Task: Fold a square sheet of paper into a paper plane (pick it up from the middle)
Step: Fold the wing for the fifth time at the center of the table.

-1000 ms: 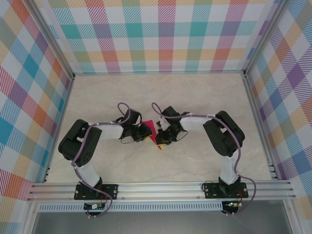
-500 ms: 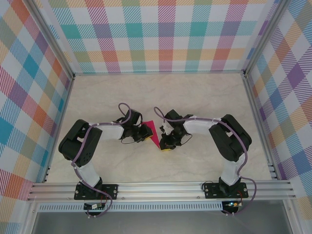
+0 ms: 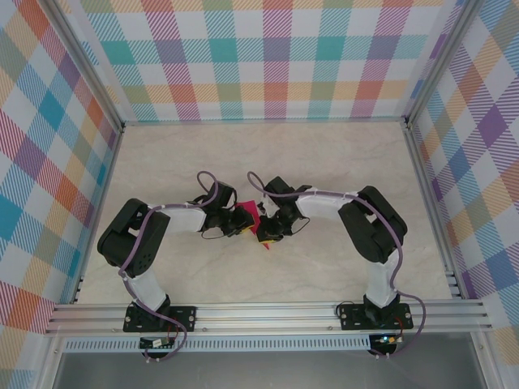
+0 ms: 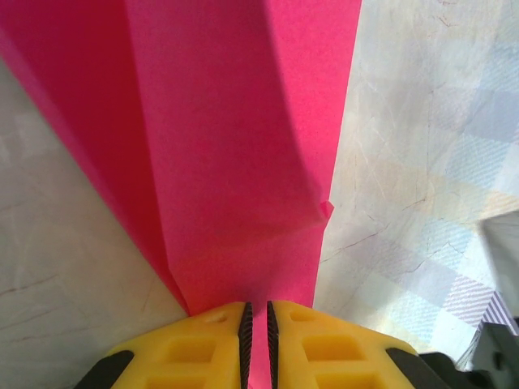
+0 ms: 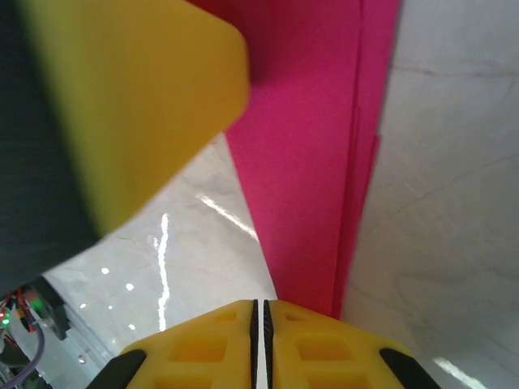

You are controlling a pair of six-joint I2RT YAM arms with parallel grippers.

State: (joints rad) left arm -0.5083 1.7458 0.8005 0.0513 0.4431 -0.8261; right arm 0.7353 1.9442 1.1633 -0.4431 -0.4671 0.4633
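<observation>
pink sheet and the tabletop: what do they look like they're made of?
pink sheet: thin matte paper by the look. It has sharp creases, stacked layer edges, a small curled nick at one edge and no shine.
tabletop: glossy marble-pattern surface, probably laminate or vinyl rather than stone. It mirrors the plaid walls and shows light glints.

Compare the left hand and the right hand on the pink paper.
The left hand has pink paper running down into its gap. The right hand shows no pink in its gap, and the paper ends at its tips. From above, the left hand reaches in from the paper's left, the right hand from its right. Both are yellow-tipped and shut.
</observation>
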